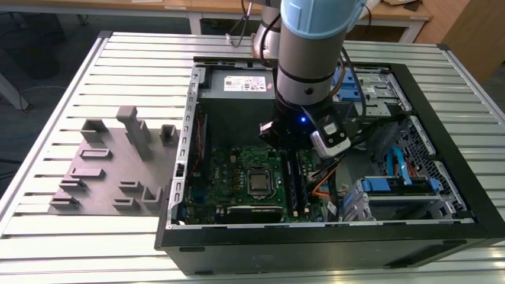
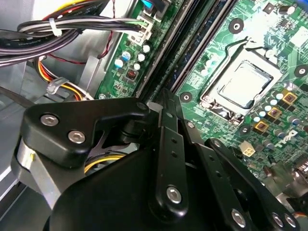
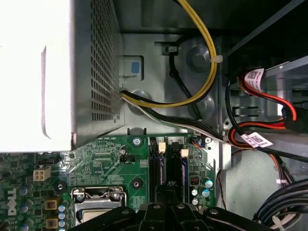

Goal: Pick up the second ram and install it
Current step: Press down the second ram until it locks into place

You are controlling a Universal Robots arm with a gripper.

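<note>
My gripper hangs inside the open computer case, low over the memory slots of the green motherboard. In both wrist views its black fingertips are pressed together right above the slots' end. Two dark blue memory sticks stand side by side in the slots, with pale clips at their far ends. I cannot tell which of them is the second ram. The sticks run away from the fingertips as dark strips. What lies directly under the fingertips is hidden.
The processor socket sits beside the slots. Cable bundles and the power supply crowd the case's far end; drive bays fill the exterior view's right. A grey parts fixture lies on the slatted table at the exterior view's left.
</note>
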